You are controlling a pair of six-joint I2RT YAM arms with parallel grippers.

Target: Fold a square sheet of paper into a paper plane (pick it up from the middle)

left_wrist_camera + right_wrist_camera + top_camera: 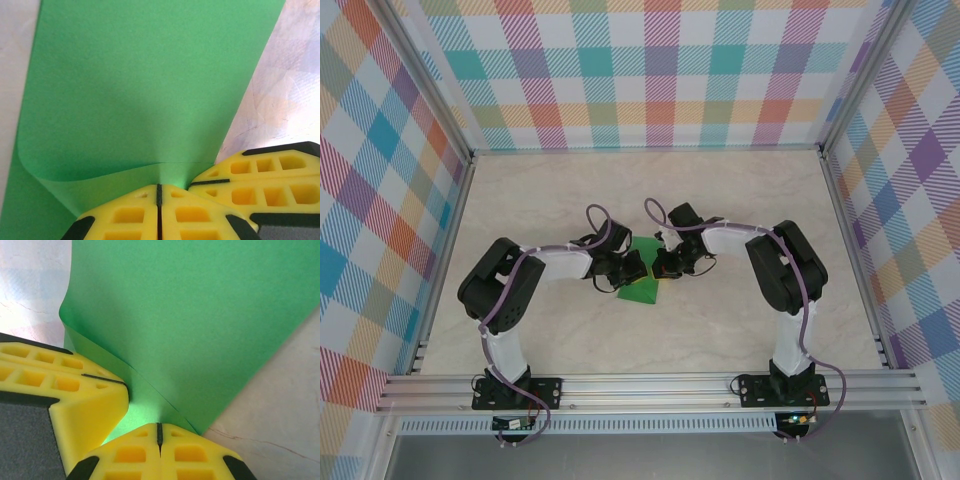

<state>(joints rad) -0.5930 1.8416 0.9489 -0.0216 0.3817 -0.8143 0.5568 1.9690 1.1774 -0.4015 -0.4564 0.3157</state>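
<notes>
Seen from above, the thin bright-green square sheet of paper [640, 292] lies mid-table on the pale marbled tabletop [740, 200], half hidden by the meeting left gripper [640, 272] and right gripper [663, 268]. The wrist views show more: each gripper's yellow fingers [130, 215] are clenched on a curled-up flap.

Arms bent inward, left hand [159, 187] and right hand [159, 426] closed, tips close together.

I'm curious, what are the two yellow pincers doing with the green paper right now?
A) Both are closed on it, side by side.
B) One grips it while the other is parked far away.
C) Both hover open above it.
A: the left pincer and the right pincer are each shut on the thin bright-green paper sheet, and each wrist view shows the other pincer right beside it.
</notes>
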